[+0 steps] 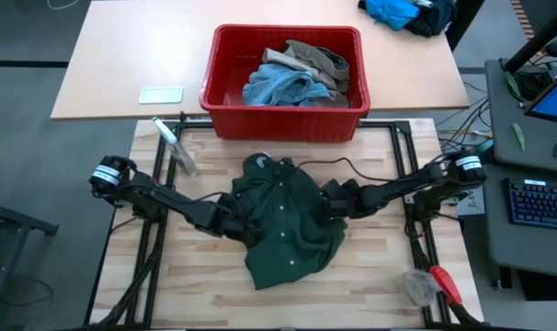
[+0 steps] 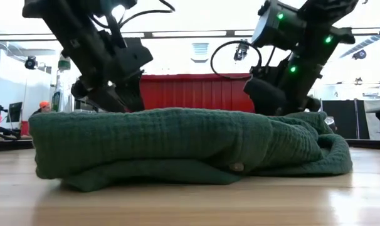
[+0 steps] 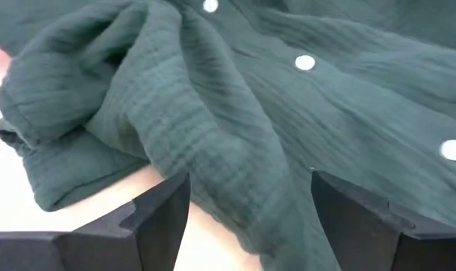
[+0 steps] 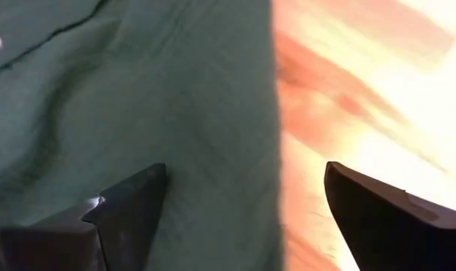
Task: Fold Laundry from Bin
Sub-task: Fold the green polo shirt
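Observation:
A dark green buttoned garment (image 1: 288, 221) lies crumpled on the wooden table, with the red bin (image 1: 219, 64) behind it at the far edge. The bin holds more laundry: a light blue piece (image 1: 278, 85) and a khaki piece (image 1: 315, 57). My left gripper (image 1: 234, 221) is open at the garment's left side, its fingers standing either side of a raised fold (image 3: 235, 150). My right gripper (image 1: 329, 204) is open at the garment's right side. One of its fingers is over the cloth (image 4: 138, 98), the other over bare wood beside the garment's edge. My left gripper slants down over the garment's left folds (image 3: 213, 188); whether its fingers touch the cloth I cannot tell. My right gripper slants down across the garment's right edge (image 4: 266, 150); whether it touches the cloth I cannot tell.
A clear bottle (image 1: 175, 147) lies on the table at the far left. A red-handled tool (image 1: 441, 283) lies near the front right corner. A white card (image 1: 161, 94) and a bright blue cloth heap (image 1: 398, 11) are on the far tabletop. Bare wood lies in front of the garment.

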Available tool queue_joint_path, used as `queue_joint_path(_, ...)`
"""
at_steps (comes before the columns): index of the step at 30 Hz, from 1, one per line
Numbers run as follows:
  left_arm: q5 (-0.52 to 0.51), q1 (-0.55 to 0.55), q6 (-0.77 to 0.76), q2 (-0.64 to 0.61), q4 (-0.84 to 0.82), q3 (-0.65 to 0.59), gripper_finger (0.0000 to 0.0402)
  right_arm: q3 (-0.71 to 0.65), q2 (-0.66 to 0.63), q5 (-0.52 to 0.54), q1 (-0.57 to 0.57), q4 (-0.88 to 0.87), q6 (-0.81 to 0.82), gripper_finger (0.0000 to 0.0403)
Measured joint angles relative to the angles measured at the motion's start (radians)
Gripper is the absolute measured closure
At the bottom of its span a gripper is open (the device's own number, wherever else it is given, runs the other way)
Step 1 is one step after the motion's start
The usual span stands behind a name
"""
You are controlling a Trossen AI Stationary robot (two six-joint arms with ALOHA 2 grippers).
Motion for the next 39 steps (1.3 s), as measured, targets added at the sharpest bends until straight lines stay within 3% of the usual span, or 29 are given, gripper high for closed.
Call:
queue_joint_path(4,0.000,0.000,-0.001,0.040,0.033,0.000,0.0142,0.000,0.073,-0.058,0.000,0.109,-0.035,0.0073)
queue_joint_path(9,-0.008,0.000,-0.002,0.099,0.091,0.000,0.0143,0.003,0.132,-0.051,-0.002,0.167,-0.040,0.0090)
queue_joint_path(16,-0.040,0.000,-0.014,0.158,0.128,0.000,0.0170,0.003,0.124,-0.069,-0.002,0.165,-0.039,0.0146)
queue_joint_path(20,-0.071,-0.001,-0.014,0.161,0.123,0.000,0.0233,0.007,0.117,-0.086,0.002,0.162,-0.040,0.0213)
queue_joint_path(25,-0.087,-0.004,0.021,0.138,0.078,0.000,0.0365,0.027,0.117,-0.091,0.030,0.157,-0.075,0.0325)
queue_joint_path(28,-0.086,-0.009,0.024,0.100,0.012,0.000,0.0389,0.049,0.114,-0.096,0.058,0.154,-0.115,0.0381)
queue_joint_path(35,-0.032,-0.027,0.014,-0.061,-0.174,0.005,0.0396,0.125,0.090,-0.083,0.136,0.006,-0.099,0.0390)
queue_joint_path(39,-0.008,-0.027,0.038,-0.132,-0.118,0.006,0.0397,0.166,0.088,-0.079,0.176,-0.123,-0.060,0.0389)
